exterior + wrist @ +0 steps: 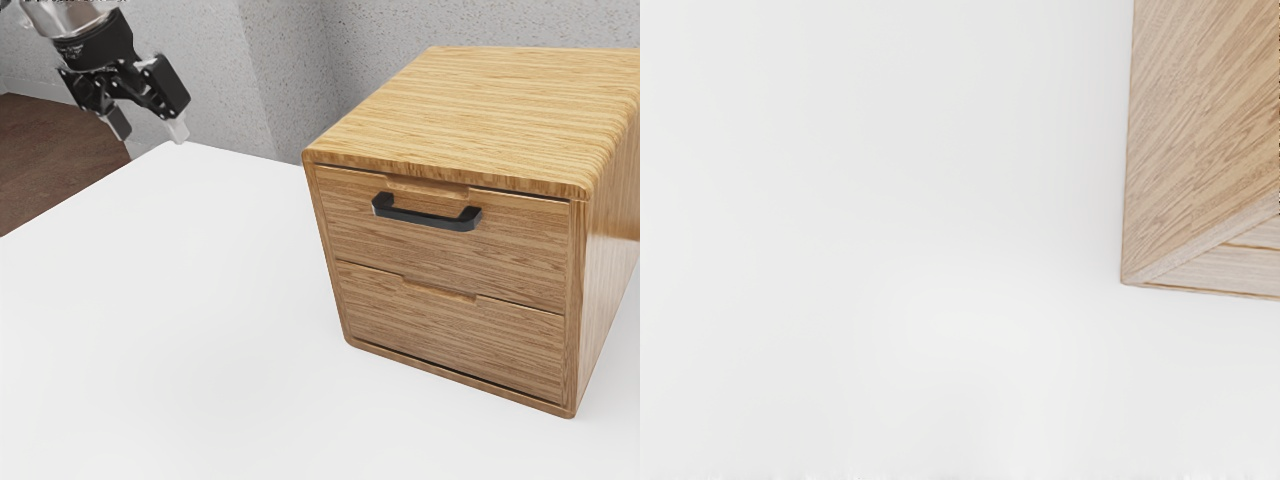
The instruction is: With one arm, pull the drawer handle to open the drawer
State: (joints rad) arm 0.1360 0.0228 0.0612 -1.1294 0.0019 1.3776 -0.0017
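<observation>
The jaws stand apart with nothing between them. The gripper (pixel 148 127) hangs in the air at the exterior view's upper left, fingers (pixel 178 130) pointing down over the far edge of the table (pixel 180 320). It is well apart from the handle (pixel 427 212).

The handle is a black bar standing off the front of the top drawer (pixel 500 250), just under the top lip of the cabinet (pixel 500 110). The drawer front looks flush with the cabinet face, so I judge it shut. The bar looks stiff and smooth, likely metal or hard plastic. The best hold is probably at its middle, one finger above and one below, so the pull runs straight and the drawer does not bind. The gap behind the bar looks narrow, and a finger must slip in without jamming on the wood. The drawer should slide with modest force. The cabinet may be light enough to drag across the smooth table if the pull is jerky.

The lower drawer (pixel 450 330) carries only a small wooden tab and is not the target. The table between gripper and cabinet is bare, so nothing blocks the approach. The overhanging lip above the handle is the one thing to clear. In the wrist view a corner of the cabinet (pixel 1200 140) lies off to one side of the hand.
</observation>
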